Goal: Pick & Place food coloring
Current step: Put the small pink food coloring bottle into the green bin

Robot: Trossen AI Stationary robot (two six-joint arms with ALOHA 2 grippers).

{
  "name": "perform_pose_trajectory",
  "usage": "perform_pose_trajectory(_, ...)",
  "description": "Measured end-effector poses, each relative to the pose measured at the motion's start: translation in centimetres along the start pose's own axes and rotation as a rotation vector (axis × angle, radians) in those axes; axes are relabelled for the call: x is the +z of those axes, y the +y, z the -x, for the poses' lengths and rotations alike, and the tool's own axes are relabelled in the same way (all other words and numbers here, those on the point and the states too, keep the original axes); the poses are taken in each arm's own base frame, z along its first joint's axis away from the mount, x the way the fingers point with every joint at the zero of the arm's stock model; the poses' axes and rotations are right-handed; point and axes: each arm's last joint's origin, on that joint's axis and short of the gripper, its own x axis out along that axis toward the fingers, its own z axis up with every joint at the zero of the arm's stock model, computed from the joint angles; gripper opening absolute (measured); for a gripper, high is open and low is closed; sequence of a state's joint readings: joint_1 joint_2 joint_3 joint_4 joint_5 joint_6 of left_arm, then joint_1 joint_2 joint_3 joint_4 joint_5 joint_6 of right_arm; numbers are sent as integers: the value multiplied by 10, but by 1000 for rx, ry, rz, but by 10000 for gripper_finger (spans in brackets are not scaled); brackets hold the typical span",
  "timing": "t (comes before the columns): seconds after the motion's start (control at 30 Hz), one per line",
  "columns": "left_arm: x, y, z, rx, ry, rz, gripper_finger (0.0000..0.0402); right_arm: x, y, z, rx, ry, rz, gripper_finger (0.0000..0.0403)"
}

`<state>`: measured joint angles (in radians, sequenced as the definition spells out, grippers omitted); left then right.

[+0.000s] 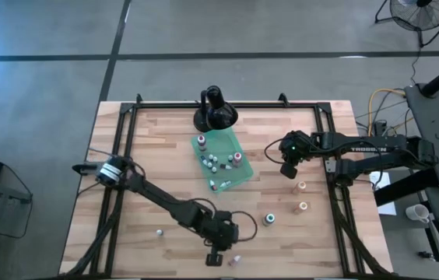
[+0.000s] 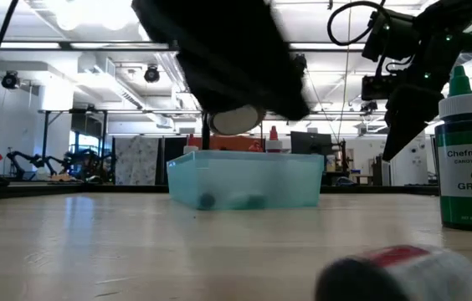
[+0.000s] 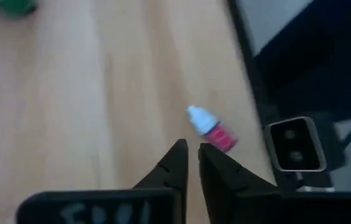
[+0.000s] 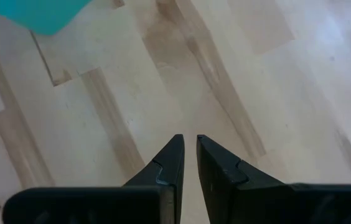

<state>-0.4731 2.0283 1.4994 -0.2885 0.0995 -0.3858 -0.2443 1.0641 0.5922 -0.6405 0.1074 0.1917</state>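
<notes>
the left gripper (image 1: 215,257) sits at the lower middle of the overhead frame, fingers pressed together and holding nothing; just to its right, at the bottom edge, lies a small red bottle (image 1: 236,260) on its side, white tip showing; in the left wrist picture that same red bottle (image 3: 213,129) lies just above and right of the closed fingertips (image 3: 180,148), apart from them; the step in hand looks like a reach for this bottle, so the fingers would need to part before coming down, and i judge it best to straddle the body across its short width, since a round bottle lying flat may roll off toward the table edge near it if nudged from one side; the right gripper (image 1: 288,169) waits at the right of centre, fingers closed and empty over bare wood (image 4: 244,74)

the teal tray (image 1: 235,180) sits in the upper middle of the overhead frame and already holds several small bottles (image 1: 213,162), some upright with white or coloured caps; exact count is hard to tell; outside it remain a green bottle (image 1: 269,219) at lower right of centre, two pale-capped ones (image 1: 303,187) further right, and a tiny one (image 1: 159,232) at lower left; a black stand (image 1: 215,111) rests just above the tray
</notes>
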Motion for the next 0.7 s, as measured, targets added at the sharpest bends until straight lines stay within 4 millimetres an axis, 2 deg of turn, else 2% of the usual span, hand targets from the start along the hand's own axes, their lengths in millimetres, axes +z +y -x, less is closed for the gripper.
perform_pose_trajectory(0.13,0,-7,-11,-25,-10,-173,50,0,0,0,4,1,0,38)
perform_pose_trajectory(0.3,-1,-7,-30,-67,-67,-271,80,0,0,0,4,0,0,38)
perform_pose_trajectory(0.47,-2,-5,-42,-13,-46,-236,102,0,0,0,5,1,0,38)
perform_pose_trajectory(0.7,4,-14,-41,-42,-94,-165,138,0,0,0,6,1,0,38)
